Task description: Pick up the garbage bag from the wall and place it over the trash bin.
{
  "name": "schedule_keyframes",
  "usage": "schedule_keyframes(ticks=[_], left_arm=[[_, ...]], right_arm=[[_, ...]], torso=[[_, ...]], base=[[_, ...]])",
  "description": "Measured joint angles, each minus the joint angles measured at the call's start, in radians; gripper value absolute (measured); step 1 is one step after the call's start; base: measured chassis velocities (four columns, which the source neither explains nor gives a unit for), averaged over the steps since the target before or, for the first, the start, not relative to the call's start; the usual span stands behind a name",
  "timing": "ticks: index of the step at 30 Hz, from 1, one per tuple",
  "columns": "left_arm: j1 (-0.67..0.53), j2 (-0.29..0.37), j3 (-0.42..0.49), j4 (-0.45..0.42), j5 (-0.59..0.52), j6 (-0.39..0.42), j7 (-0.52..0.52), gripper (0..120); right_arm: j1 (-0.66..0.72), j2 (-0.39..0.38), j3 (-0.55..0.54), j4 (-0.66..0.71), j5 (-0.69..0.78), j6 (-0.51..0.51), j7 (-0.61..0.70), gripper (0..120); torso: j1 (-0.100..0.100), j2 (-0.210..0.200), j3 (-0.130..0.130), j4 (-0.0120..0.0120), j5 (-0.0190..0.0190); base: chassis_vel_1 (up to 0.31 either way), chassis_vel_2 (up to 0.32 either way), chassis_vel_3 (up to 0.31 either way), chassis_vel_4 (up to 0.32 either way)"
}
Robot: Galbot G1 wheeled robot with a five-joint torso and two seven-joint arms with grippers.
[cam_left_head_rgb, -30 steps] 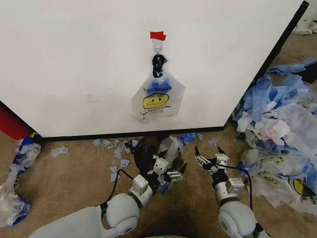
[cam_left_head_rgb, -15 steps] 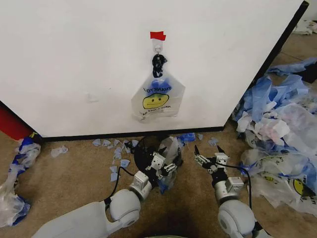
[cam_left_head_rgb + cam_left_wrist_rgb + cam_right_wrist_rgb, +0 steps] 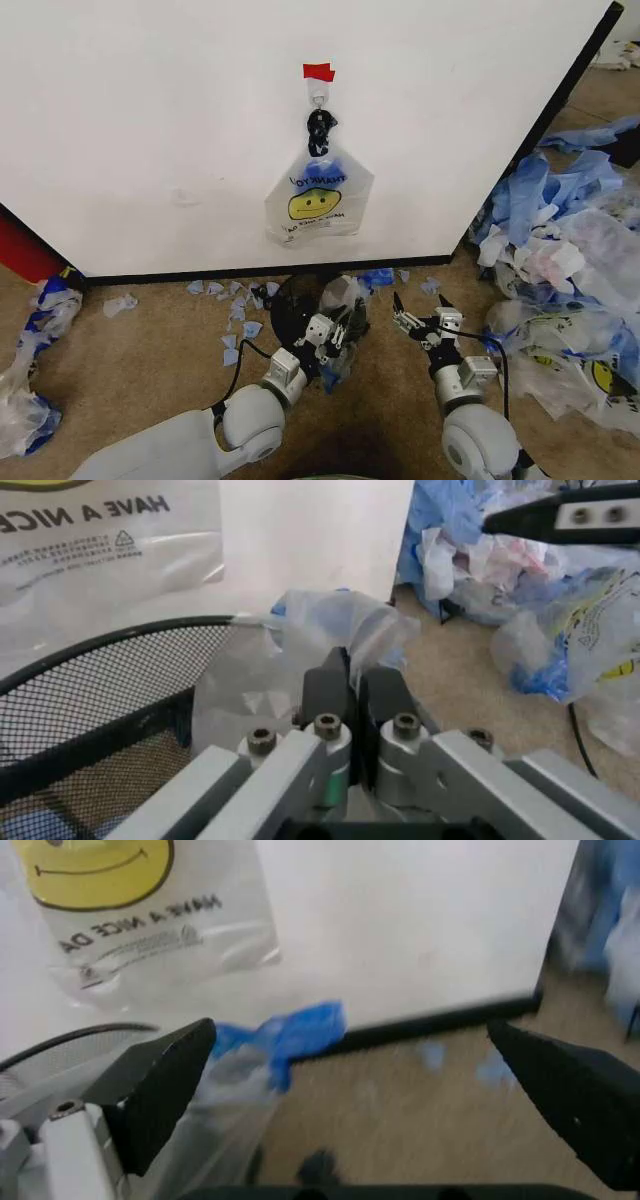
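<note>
While the garbage bag hangs on the wall, the scene reads from left to right:

Red object (image 3: 22,252): on the floor at the wall's left end, partly behind the panel.
Wall (image 3: 150,120): white panel with black trim; a hook under red tape (image 3: 318,72).
Garbage bag (image 3: 318,205): hanging from that hook by its knotted handles, smiley face outward, above the bin.
Trash bin (image 3: 292,310): black mesh, on the carpet at the wall's foot, a thin clear bag (image 3: 330,630) draped at its rim.
Left hand (image 3: 335,338): at the bin's rim, fingers pressed together, pinching the clear bag's film.
Right hand (image 3: 419,312): just beside the bin, fingers spread wide, holding nothing.
Pile of bags (image 3: 570,260): blue and clear plastic heaped on the floor at far right.
</note>
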Motion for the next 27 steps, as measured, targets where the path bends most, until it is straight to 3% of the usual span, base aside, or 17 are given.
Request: schedule_keyframes(ticks=[5,27], left_arm=[[-0.001,0.002,-0.007,0.002,0.0,-0.007,-0.006,0],[0.012,0.009,-0.022,0.012,0.006,-0.039,-0.008,0]], right_arm=[[0.005,0.005,-0.036,0.077,0.171,-0.113,0.09,100],[0.169,0.099,-0.193,-0.036,0.247,-0.21,0.24,100]], torso=[[0.0,0.0,0.0,0.0,-0.0002],[0.0,0.0,0.0,0.0001,0.0]], base=[[0.0,0.0,0.0,0.0],[0.0,0.0,0.0,0.0]])
